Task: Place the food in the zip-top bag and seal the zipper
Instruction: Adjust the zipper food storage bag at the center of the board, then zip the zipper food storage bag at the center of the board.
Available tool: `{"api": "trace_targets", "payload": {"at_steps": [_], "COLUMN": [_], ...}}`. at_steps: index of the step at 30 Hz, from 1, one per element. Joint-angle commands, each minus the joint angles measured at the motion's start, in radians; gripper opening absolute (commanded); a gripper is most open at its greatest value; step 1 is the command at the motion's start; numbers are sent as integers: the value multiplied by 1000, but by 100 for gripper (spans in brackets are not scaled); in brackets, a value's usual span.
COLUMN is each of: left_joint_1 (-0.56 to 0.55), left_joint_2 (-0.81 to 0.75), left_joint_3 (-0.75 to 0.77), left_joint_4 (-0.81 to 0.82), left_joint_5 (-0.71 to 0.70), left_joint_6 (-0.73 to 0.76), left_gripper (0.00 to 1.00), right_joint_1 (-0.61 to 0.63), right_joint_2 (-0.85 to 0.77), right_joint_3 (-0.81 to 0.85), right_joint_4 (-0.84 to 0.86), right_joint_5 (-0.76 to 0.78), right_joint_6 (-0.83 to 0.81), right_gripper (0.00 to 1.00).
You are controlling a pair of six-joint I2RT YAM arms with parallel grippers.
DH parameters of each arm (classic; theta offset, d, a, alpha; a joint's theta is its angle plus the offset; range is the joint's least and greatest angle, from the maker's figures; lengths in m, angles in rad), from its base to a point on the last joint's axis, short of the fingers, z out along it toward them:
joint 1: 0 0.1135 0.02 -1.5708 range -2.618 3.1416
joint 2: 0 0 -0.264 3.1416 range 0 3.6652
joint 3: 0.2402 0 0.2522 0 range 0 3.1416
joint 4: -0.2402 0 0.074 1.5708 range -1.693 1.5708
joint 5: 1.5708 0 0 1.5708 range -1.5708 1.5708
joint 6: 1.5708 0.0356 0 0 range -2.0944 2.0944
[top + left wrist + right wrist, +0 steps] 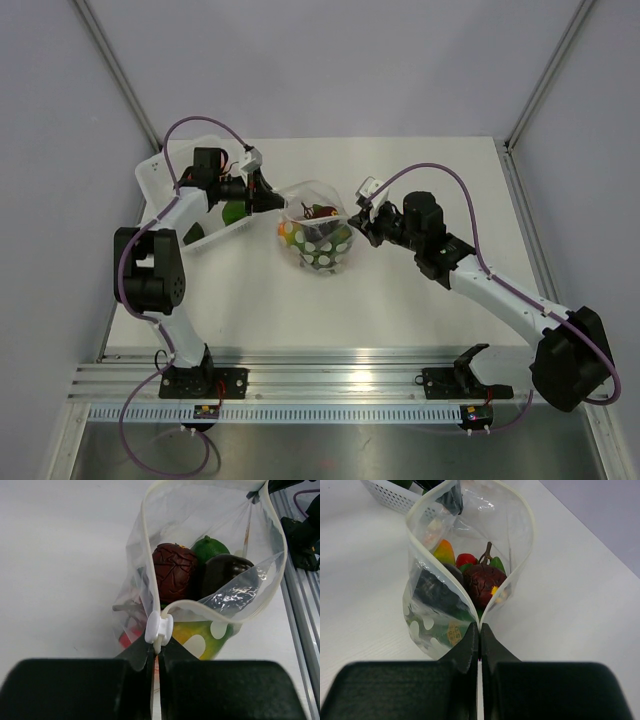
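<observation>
Locate the bag (318, 235) at mid-surface (430, 170), mouth up, hung between both claws. See the food (175, 572) inside it: dark red, green and purple pieces on top, orange and red lower down.

Note the left claw (156, 655) clenched on the mouth's end at 9 o'clock in the top view, gripping the bag just under the white slider (159, 628). Note the right claw (479, 640) clenched on the opposite end of the mouth, at 3 o'clock.

Read the mouth's long axis as running claw to claw, 9 to 3 o'clock, tipped slightly toward 4. Observe the zipper (144, 545) bowed into an open loop between the two grips, its lips well apart at mid-span.

Treat the slider as the key item: sits at the left end, just beside the left claw tips, well apart from the right claw. Judge the closing stroke as travel along the axis toward 3 o'clock. Expect to release the right claw first, with the lips still apart. Count the left arm as nearer the slider; use the left grip as anchor.

Note a tray (160, 175) at 9 o'clock beyond the left claw, with something green in it; cannot tell whether more food.
</observation>
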Motion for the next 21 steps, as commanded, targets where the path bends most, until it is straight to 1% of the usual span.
{"api": "trace_targets", "payload": {"at_steps": [1,3,4,5,7,8,9,10,11,13,15,16,17,18,19,20,21], "left_joint_1": [-1,-1,-3,-3,-6,-9,-9,-10,-10,-10,-12,-15,-15,-17,-17,-17,-17], "left_joint_2": [-35,-68,-79,-93,-134,-150,-179,-191,-200,-228,-245,-259,-265,-269,-272,-274,-274], "left_joint_3": [-16,-45,-61,-73,-116,-128,-143,-166,-177,-199,-213,-219,-225,-225,-223,-216,-211], "left_joint_4": [37,45,72,101,170,177,201,219,238,281,292,311,315,313,312,307,296], "left_joint_5": [40,37,29,17,-14,-26,-38,-52,-54,-57,-61,-66,-67,-67,-61,-57,-43], "left_joint_6": [10,6,-4,-60,-102,-102,-108,-143,-166,-217,-229,-232,-234,-237,-246,-248,-249], "left_gripper": [0,0,0,0,0,0,0,0,0,0,0,0,0,0,0,0,0], "right_joint_1": [-9,-9,-9,-9,-9,-7,-7,-4,-1,8,13,22,25,28,33,40,45], "right_joint_2": [-33,-27,-24,-25,-17,-10,7,12,12,7,41,65,132,171,209,246,304], "right_joint_3": [35,61,70,93,171,281,332,372,427,454,498,532,623,679,732,815,848], "right_joint_4": [14,-24,-61,-81,-260,-334,-442,-474,-497,-508,-515,-537,-569,-659,-694,-718,-748], "right_joint_5": [20,17,16,16,-18,-73,-87,-99,-95,-92,-105,-143,-174,-214,-278,-299,-322], "right_joint_6": [-1,-9,-12,-12,-14,-12,-8,-8,-18,-43,-87,-106,-148,-178,-199,-228,-245], "right_gripper": [0,2,5,13,41,44,46,47,47,48,46,46,44,44,44,43,43]}}
